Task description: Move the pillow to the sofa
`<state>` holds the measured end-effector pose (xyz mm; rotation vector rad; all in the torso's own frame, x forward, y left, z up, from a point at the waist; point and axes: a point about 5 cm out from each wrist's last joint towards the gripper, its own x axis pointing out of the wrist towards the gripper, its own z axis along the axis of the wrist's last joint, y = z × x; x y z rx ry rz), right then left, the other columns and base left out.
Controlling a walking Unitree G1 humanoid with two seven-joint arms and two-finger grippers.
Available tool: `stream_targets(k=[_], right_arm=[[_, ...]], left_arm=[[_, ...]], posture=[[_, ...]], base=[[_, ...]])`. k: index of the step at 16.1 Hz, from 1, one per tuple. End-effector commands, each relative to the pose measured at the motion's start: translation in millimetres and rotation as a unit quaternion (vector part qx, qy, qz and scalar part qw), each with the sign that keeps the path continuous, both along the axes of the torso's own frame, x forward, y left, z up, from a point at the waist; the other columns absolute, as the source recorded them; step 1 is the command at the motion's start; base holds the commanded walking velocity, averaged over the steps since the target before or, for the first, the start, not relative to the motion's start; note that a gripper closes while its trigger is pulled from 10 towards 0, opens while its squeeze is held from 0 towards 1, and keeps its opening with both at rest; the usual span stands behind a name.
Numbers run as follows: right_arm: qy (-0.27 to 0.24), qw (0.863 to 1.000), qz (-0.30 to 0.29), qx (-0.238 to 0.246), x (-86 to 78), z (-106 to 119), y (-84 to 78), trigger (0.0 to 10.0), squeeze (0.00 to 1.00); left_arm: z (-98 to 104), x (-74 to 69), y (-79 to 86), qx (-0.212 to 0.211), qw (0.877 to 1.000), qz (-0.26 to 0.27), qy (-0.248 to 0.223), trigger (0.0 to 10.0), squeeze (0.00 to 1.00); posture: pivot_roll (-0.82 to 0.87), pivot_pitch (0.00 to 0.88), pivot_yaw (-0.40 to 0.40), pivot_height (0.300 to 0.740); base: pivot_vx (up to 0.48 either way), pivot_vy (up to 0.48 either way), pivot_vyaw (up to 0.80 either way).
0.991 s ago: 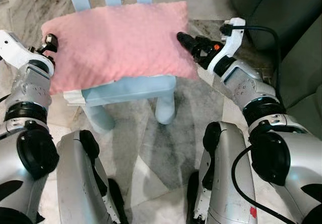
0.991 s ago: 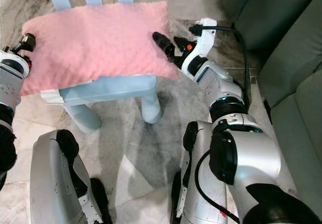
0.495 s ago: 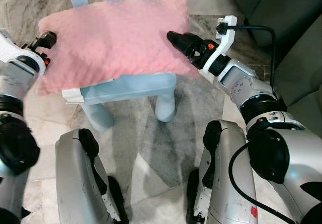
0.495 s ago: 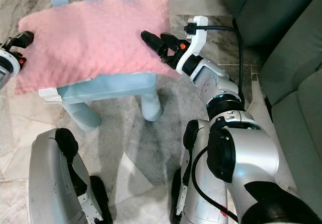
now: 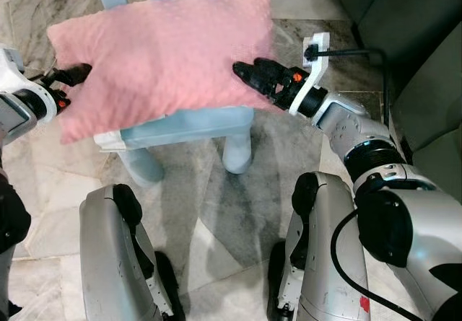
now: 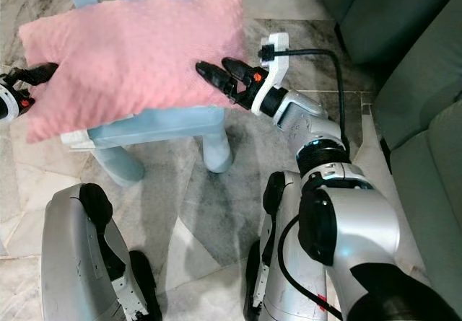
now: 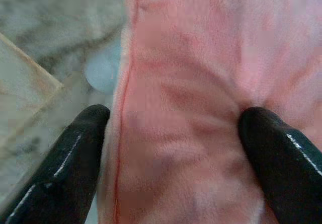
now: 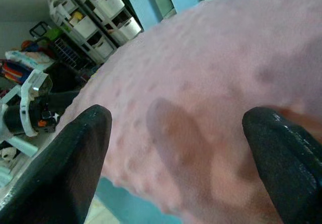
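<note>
Green upholstery marks the sofa (image 6: 404, 68), which occupies the far right of the scene, well apart from the chair. Grey-veined marble floor (image 5: 209, 191) covers the rest of the area, with a darker grey patch beneath the chair.

Next in size is the pink pillow (image 5: 162, 50). It sits over the seat of the light blue chair (image 5: 184, 126), its left end overhanging the seat edge and its surface covered in small raised dots. Three blue back slats show at the far side, behind the pillow. One round chair leg stands at the near right and another at the near left.

Both silver arms reach in from the near side. The right gripper (image 6: 216, 76) presses against the right end of the pillow; in the right wrist view the two black fingers (image 8: 75, 158) stand spread wide with the pink fabric between them, and clamping is not confirmed. A black cable loops from the white wrist mount toward the sofa.

The left gripper (image 5: 72, 76) sits at the left end of the pillow. In the left wrist view its fingers (image 7: 65, 168) bracket the seamed edge of the pillow, one on each face, touching the fabric and denting it.

Storage shelves (image 8: 95, 17) with white bins appear far behind the chair in the right wrist view.
</note>
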<state>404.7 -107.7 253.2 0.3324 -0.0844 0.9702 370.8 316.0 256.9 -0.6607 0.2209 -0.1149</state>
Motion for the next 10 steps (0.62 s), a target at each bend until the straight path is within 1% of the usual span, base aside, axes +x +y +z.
stream_targets(k=[1, 3, 5, 6, 7, 8, 9, 10], right_arm=[[0.009, 1.0, 0.021, -0.009, -3.0, -10, 0.7, 10.0, 0.0], [0.014, 0.999, 0.038, -0.008, -4.8, -13, 7.2, 10.0, 0.0], [0.024, 0.999, 0.044, -0.011, -6.3, -19, 19.8, 10.0, 0.0], [0.025, 0.998, 0.051, -0.009, -7.3, -21, 26.5, 10.0, 0.0], [0.019, 0.998, 0.062, -0.01, -9.3, -22, 37.7, 8.0, 0.0], [0.02, 0.998, 0.062, -0.002, -9.5, -20, 43.1, 0.0, 0.0], [0.018, 0.997, 0.07, 0.012, -10.7, -16, 52.3, 0.0, 0.0], [0.014, 0.997, 0.073, 0.012, -11.4, -15, 56.4, 0.0, 0.0]], left_arm=[[-9, -6.5, 4.7, 0.011, 0.999, -0.019, 0.027, 10.0, 0.0], [-7, -5.4, -1.5, 0.009, 0.999, -0.049, 0.019, 10.0, 0.0], [-5, -3.6, -9.5, 0.0, 0.997, -0.08, 0.01, 10.0, 0.0], [-8, -3.5, -10.8, 0.0, 0.996, -0.084, 0.012, 10.0, 0.0], [-11, -3.6, -11.8, -0.001, 0.996, -0.088, 0.013, 10.0, 0.0], [-13, -3.6, -12.2, -0.001, 0.996, -0.089, 0.013, 10.0, 0.0], [-15, -3.9, -13.2, -0.002, 0.995, -0.096, 0.01, 10.0, 0.0], [-15, -4.1, -14.2, -0.005, 0.995, -0.104, 0.006, 5.0, 0.0]], posture=[[0.09, 0.422, -0.016, 0.351], [0.09, 0.42, -0.016, 0.351], [0.09, 0.418, -0.017, 0.351], [0.08, 0.42, -0.015, 0.351], [0.08, 0.42, -0.015, 0.351], [0.08, 0.424, -0.015, 0.351], [0.08, 0.425, -0.015, 0.351], [0.08, 0.426, -0.016, 0.351]], base=[[0.0, 0.0, 0.0], [0.0, 0.0, 0.0], [0.0, 0.0, 0.0], [0.0, 0.0, 0.0], [0.0, 0.0, 0.0], [0.0, 0.0, 0.0], [0.0, 0.0, 0.0], [0.0, 0.0, 0.0]])
